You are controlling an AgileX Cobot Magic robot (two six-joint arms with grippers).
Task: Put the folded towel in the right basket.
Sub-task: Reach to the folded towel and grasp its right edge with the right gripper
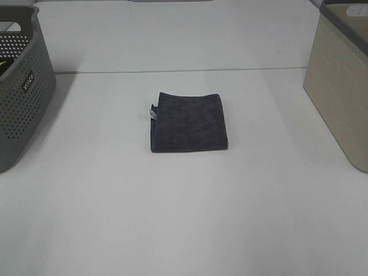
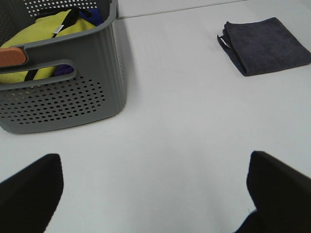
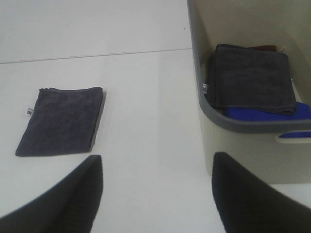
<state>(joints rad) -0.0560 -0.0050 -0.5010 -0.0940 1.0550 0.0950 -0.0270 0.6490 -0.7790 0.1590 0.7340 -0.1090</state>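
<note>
A dark grey folded towel (image 1: 188,122) lies flat in the middle of the white table. It also shows in the left wrist view (image 2: 266,45) and the right wrist view (image 3: 62,120). The beige right basket (image 1: 342,86) stands at the right edge; in the right wrist view the basket (image 3: 243,121) holds a folded dark towel (image 3: 252,80) on blue cloth. Neither gripper shows in the high view. The left gripper (image 2: 153,194) is open and empty, well short of the towel. The right gripper (image 3: 155,194) is open and empty, between towel and basket.
A grey perforated basket (image 1: 20,92) stands at the left edge; in the left wrist view it (image 2: 63,92) holds yellow and dark cloths. A seam in the table (image 1: 184,71) runs behind the towel.
</note>
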